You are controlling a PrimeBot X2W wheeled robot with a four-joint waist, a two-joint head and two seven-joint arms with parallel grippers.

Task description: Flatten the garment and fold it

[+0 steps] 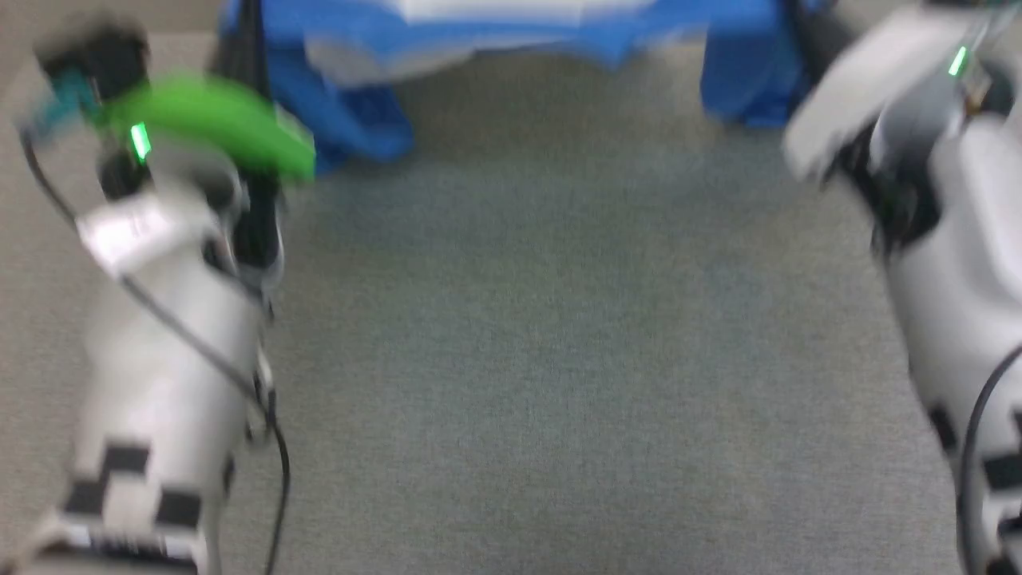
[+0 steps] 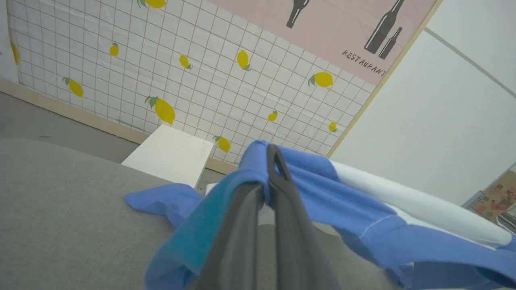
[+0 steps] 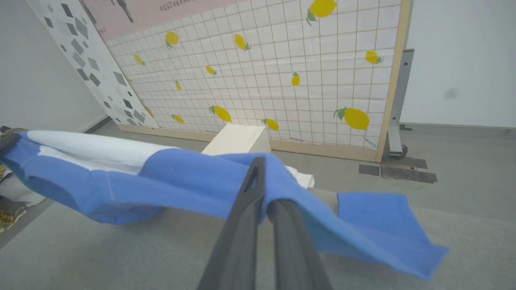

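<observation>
Mid-flatten: my left gripper [image 2: 271,159] and right gripper [image 3: 263,187] each pinch the T-shirt [image 2: 363,217] aloft; next I'd lay it flat

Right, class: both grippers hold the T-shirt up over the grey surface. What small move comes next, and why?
Probably lower the left gripper and right gripper together, spread apart, to lay the garment flat on the grey surface. Each is shut on blue fabric, and the shirt hangs stretched between them, sagging above the surface.
</observation>
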